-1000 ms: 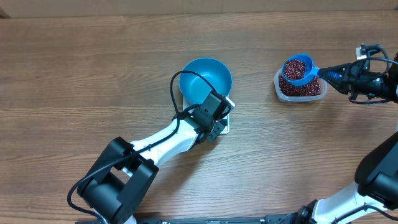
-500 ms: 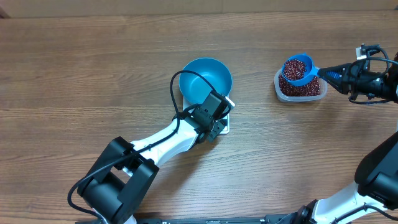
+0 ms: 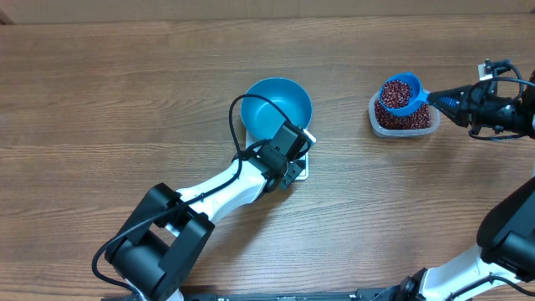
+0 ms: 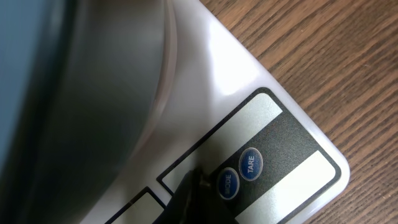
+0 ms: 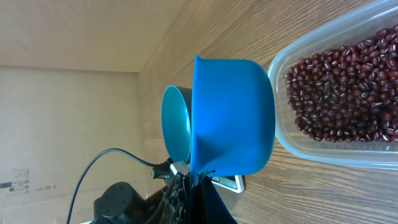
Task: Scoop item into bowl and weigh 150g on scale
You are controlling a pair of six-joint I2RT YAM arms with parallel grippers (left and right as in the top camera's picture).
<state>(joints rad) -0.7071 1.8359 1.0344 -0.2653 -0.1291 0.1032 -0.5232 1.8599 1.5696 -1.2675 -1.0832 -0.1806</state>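
The left gripper (image 4: pixel 193 186) is sitting closed and empty, its dark tip hovering just beside the MODE button (image 4: pixel 228 184), with the TARE button (image 4: pixel 250 163) next to it, on the scale (image 4: pixel 236 93). Whether the tip is touching is not discernible. The bowl (image 3: pixel 276 104) is standing on the scale; no beans are showing inside it.

Farther off, the right gripper (image 3: pixel 447 99) is clamping the handle of the scoop (image 3: pixel 401 92), which is carrying a level load of beans (image 3: pixel 394 90) above the clear tub (image 3: pixel 422 127). The tub is resting on the tabletop (image 3: pixel 125 100) and is holding the remaining heap.

Handling assessment: the beans are likely behaving as hard, light, free-rolling grains. They are not suited to a direct grasp, so move them only by the scoop handle. Any tilt is probably risking spillage.
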